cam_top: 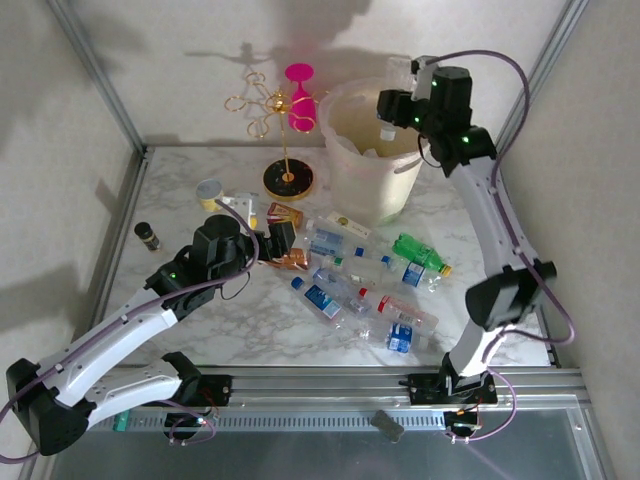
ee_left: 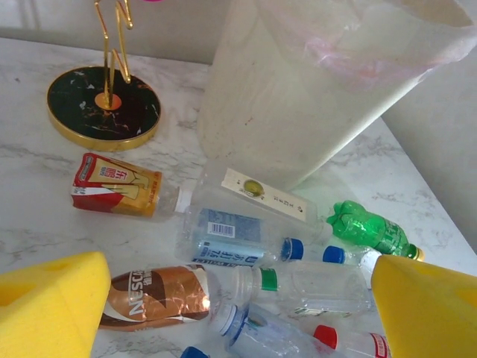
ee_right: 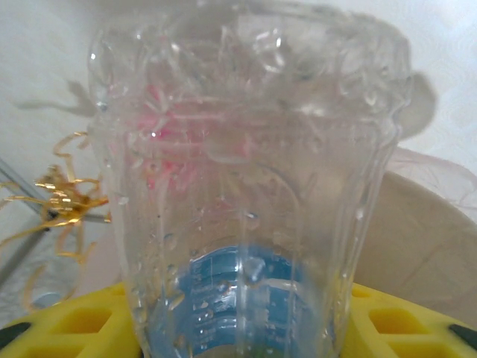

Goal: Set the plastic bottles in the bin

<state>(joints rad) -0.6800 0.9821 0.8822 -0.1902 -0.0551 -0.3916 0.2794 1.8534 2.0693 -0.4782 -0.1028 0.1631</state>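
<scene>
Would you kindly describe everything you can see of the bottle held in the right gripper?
The clear bottle is thin ribbed plastic, beaded with droplets, with a blue label near the gripped end. The right gripper is shut on it, a yellow pad on either side. It hangs in the air over the open mouth of the bin, and nothing else touches it. Its cap cannot be made out.

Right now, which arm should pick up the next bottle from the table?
Left. The left hand hangs open right over the bottle pile, with the brown-labelled bottle just below it. The right hand is up above the bin, shut on a clear bottle.
</scene>
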